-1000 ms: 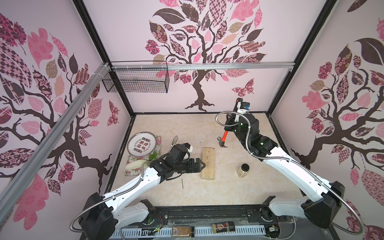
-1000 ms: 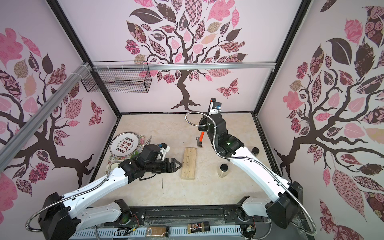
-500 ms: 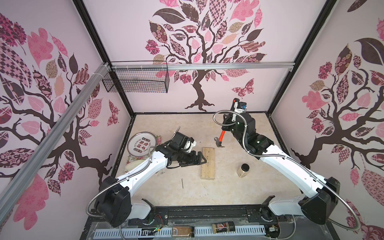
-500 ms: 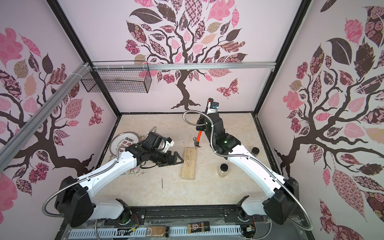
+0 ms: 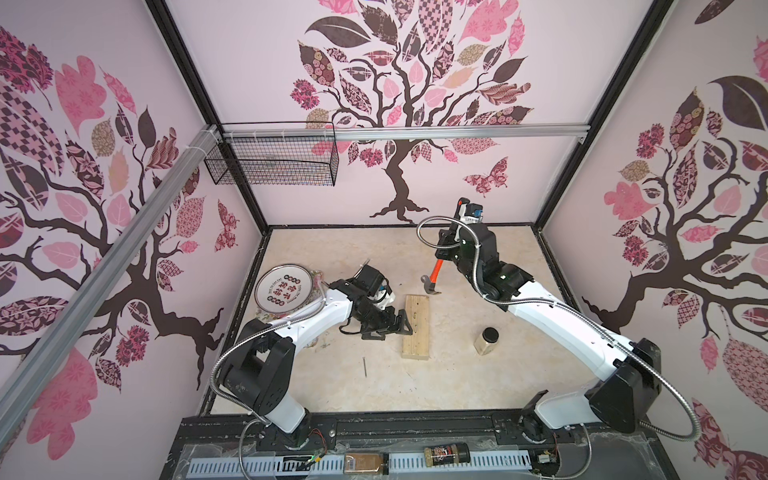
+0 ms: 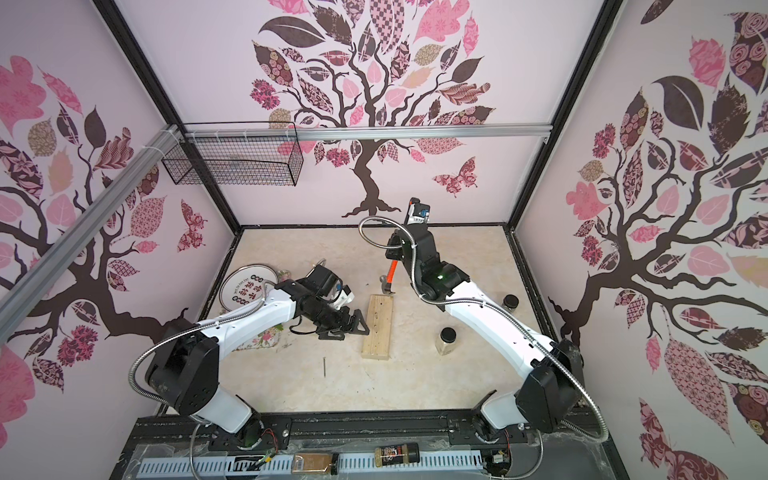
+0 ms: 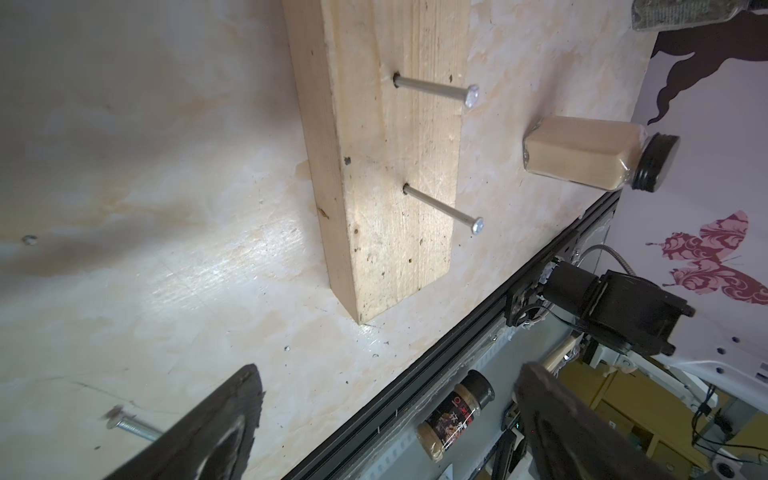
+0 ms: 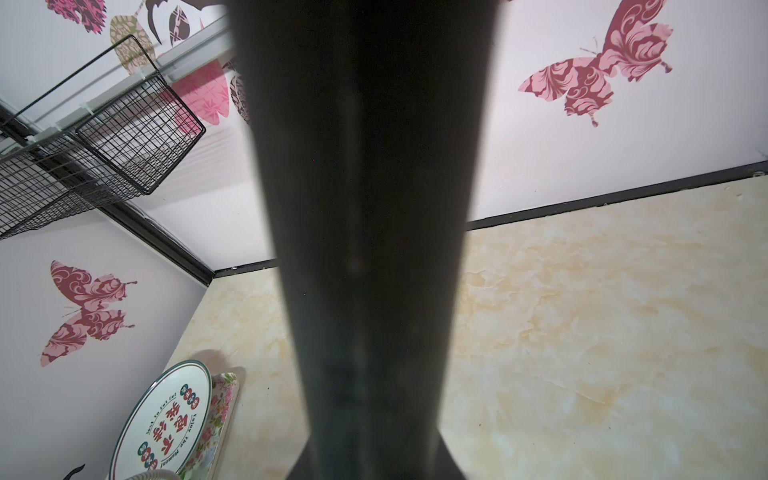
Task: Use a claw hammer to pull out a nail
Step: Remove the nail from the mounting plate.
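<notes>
Plate (image 8: 174, 382) — black lettering curved round its face, seen in the right wrist view. One arc reads "Just To Eat Eat"; the opposite arc appears to read "Enjoy The Moment". The red characters at its centre cannot be made out.

Spice bottle (image 7: 453, 419) — dark label with red and white print, not legible.

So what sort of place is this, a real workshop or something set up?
Probably a staged robot test booth, not a real workshop: robot arms fixed to a black rail, walls papered with a tree pattern inside a black frame, and odd props like a wooden block and a plate.
</notes>
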Motion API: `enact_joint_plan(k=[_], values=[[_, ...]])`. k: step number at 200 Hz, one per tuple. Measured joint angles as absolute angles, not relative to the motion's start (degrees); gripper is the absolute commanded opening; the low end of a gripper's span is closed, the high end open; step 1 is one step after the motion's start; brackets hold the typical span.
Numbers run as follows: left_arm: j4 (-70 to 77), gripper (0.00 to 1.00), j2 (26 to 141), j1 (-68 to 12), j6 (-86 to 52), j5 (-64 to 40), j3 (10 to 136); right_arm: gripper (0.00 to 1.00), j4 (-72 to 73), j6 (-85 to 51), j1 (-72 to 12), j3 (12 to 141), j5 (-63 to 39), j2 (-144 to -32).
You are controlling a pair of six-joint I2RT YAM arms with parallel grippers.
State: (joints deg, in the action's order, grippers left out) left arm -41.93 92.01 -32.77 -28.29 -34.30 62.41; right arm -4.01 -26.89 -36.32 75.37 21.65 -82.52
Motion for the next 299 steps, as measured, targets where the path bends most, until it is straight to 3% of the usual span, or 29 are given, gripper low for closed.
enact_joint_plan(k=[93, 177, 253, 299], values=[[-38.06, 0.97, 92.20, -32.77, -36.88, -36.75, 59.88, 0.11, -4.49, -27.03, -36.99, 76.90, 21.82, -83.94], [-29.21, 0.95, 91.79, -32.77, -31.18, -32.32, 59.86, 0.11, -3.64, -27.22, -36.99, 76.90, 21.61, -83.94], [-26.61, 0.88, 96.27, -32.77, -32.80, -33.50, 57.93, 0.10, 0.08, -26.00, -37.15, 75.24, 22.24, -84.09], [-24.93, 0.81, 99.48, -32.99, -35.64, -36.56, 56.88, 0.08, 10.55, -21.78, -39.33, 70.98, 24.05, -86.83]])
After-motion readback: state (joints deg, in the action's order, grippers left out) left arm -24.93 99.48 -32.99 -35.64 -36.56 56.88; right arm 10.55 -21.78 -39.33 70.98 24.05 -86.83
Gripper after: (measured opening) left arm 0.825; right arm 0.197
